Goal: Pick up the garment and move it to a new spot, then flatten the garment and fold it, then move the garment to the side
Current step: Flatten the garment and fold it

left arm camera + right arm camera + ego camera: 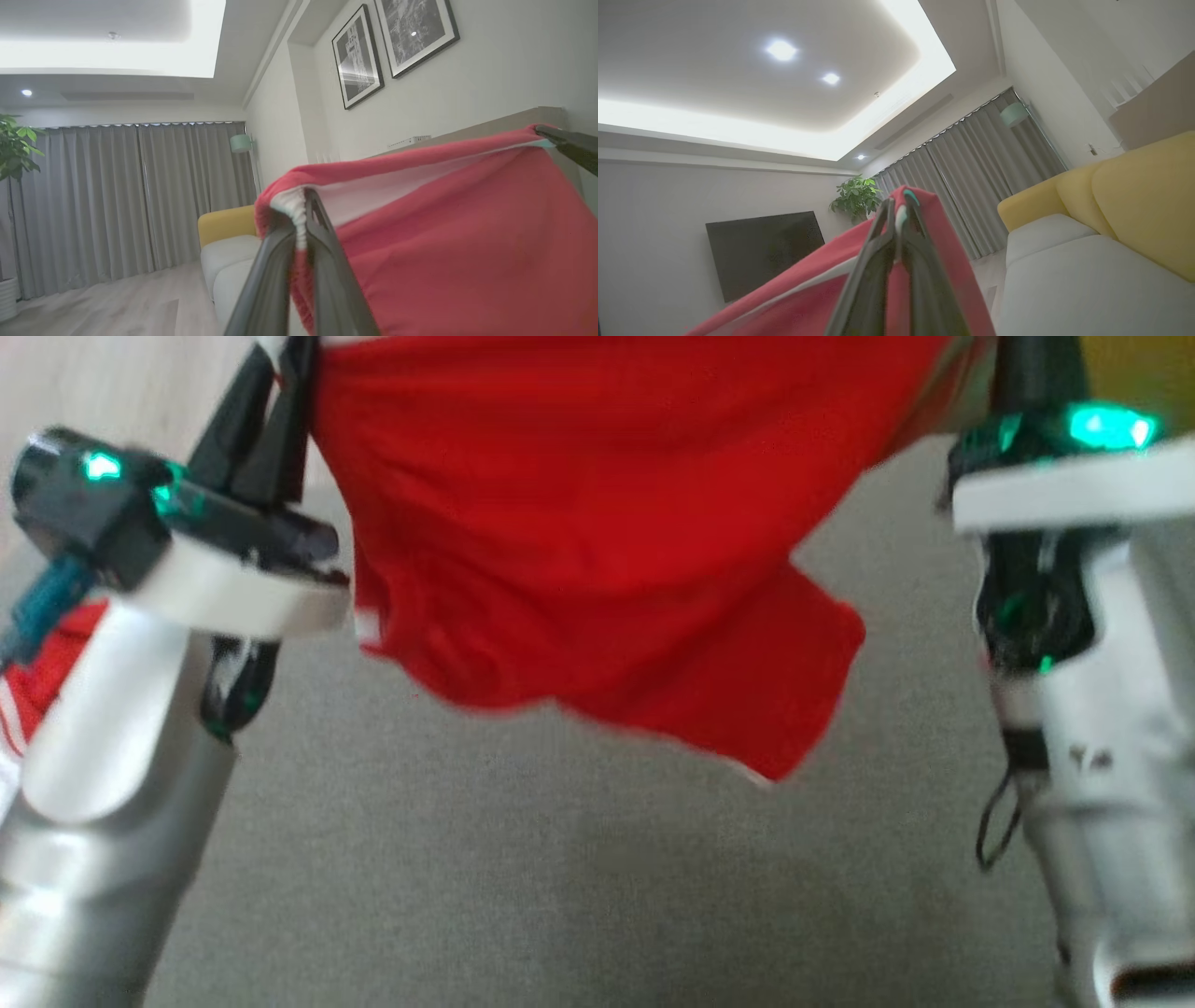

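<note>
My L pincer (302, 210) & R pincer (898, 210) both clamped tight on bright red soft-knit shirt (597, 523), stretched btwn them above grey surface (560, 877).

Light pours from a glowing ceiling recess (920, 88) and small spotlights (781, 50) high above the garment (597, 523), burning out to white glare in both wrist views. Below the garment a soft, faint shadow lies on the grey surface (653, 868). From the head camera the garment's lower hem is blurred, and green wrist lamps (1111, 427) flare either side of it. Behind the garment, walls (490, 70) bow toward the wrist views' edges.
</note>
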Motion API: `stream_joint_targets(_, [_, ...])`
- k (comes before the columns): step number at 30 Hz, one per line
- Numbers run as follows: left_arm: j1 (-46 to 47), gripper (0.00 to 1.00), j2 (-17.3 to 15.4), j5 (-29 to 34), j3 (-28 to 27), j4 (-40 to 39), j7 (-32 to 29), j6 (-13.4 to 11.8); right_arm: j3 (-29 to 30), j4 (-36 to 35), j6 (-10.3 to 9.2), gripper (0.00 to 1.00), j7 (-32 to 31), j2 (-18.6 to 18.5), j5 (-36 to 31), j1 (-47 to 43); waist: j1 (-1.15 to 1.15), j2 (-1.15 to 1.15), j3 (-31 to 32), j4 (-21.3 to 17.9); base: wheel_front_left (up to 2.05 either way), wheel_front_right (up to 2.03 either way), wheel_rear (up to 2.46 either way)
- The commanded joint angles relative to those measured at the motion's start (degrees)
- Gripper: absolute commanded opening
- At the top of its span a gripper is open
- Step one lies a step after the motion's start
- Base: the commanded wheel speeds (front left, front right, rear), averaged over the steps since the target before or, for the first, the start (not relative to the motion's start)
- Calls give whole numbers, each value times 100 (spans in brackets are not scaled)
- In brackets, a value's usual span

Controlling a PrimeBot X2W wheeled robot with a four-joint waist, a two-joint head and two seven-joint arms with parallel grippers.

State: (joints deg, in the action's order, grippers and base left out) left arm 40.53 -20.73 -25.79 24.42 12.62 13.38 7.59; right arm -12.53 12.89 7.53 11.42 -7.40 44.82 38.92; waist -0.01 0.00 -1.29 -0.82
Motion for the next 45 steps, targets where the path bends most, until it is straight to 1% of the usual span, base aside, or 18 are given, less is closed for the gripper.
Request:
stream_joint_targets(1, [529,0,-223,-87,-181,7,-35,-10,-34,-14,-4,0,-44,62,-98,533,1,0,-378,-25,0,0,0])
stream_joint_targets(3, [833,0,-181,-143,-199,277,-9,-10,22,273,-4,0,-30,129,-202,958,1,0,-693,-50,0,0,0])
stream_joint_targets(6, [1363,0,-10,-185,-349,819,66,-39,99,839,-4,0,127,197,-457,1761,1,0,-1128,-82,0,0,0])
stream_joint_targets(10, [2194,0,178,26,-497,1390,151,-46,447,1520,-4,0,331,307,-713,2770,1,0,-1536,-80,0,0,0])
stream_joint_targets(13, [2628,0,333,145,-811,1360,158,-37,728,1735,-4,0,353,370,-839,3219,1,0,-1798,-50,0,0,0])
stream_joint_targets(15, [2586,0,443,180,-978,1394,160,-28,873,1779,-4,0,355,402,-918,3165,1,0,-1844,-45,0,0,0])
stream_joint_targets(17, [2306,0,412,389,-783,1533,160,-18,805,1841,-4,0,356,424,-918,2892,1,0,-1845,-62,0,0,0])
stream_joint_targets(18, [2093,0,444,375,-668,1631,161,-15,741,1854,-4,0,356,430,-887,2700,1,0,-1818,-63,0,0,0])
stream_joint_targets(22, [1073,0,567,-40,-387,1989,161,-12,656,1956,-4,0,357,442,-572,1680,1,0,-1712,-125,0,0,0])
stream_joint_targets(25, [235,0,701,-344,-225,2223,161,-12,470,1950,-4,0,357,446,-367,789,1,0,-1587,-174,0,0,0])
stream_joint_targets(27, [-285,0,805,-487,-191,2327,161,-11,381,1903,-4,0,357,448,-203,199,1,0,-1474,-202,0,0,0])
stream_joint_targets(33, [-1669,0,1133,-624,-218,2258,162,-11,5,1621,-4,0,357,451,206,-1320,1,0,-1035,-227,0,0,0])
stream_joint_targets(35, [-2029,0,1223,-663,-338,2184,162,-11,-119,1549,-4,0,357,441,304,-1709,1,0,-869,-225,0,0,0])
stream_joint_targets(40, [-2835,0,1364,-633,-407,1936,162,-10,-242,1353,-4,0,357,335,643,-2513,1,0,-419,-198,0,0,0])
stream_joint_targets(41, [-2835,0,1364,-633,-407,1936,162,-10,-242,1353,-4,0,357,335,643,-2513,1,0,-419,-198,0,0,0])
stream_joint_targets(45, [-3405,0,1442,-647,-317,1664,162,-10,-495,1106,-4,0,357,151,897,-3007,1,0,-147,-166,0,0,0])
